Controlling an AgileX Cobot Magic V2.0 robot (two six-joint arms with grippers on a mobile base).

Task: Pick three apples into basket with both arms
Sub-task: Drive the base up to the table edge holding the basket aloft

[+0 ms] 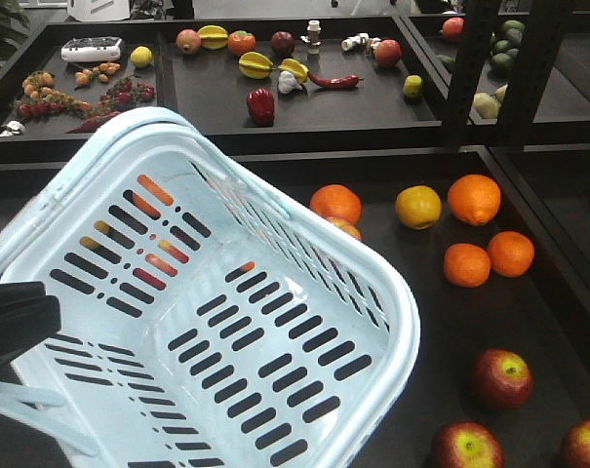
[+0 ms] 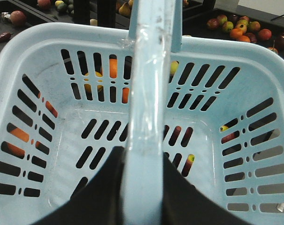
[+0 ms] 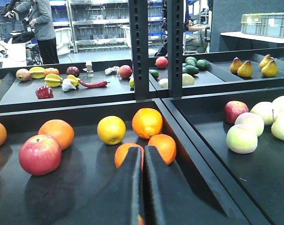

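Apples [image 1: 502, 377] number three, round, glossy, dark red with yellowish patches. They lie on the matte black counter [image 1: 470, 322] at lower right, outside the basket [image 1: 90, 185] and nearer than four oranges [image 1: 474, 198] and one yellow citrus [image 1: 417, 207]. One basket of slotted pale-blue plastic with a rounded rim hangs tilted and empty at left, its handle [image 2: 146, 70] clamped by the left claw [image 2: 142, 161] — the right claw [image 3: 142, 157] is closed on nothing, fingers pressed together low over the counter, black shelf posts [image 3: 138, 47] behind.
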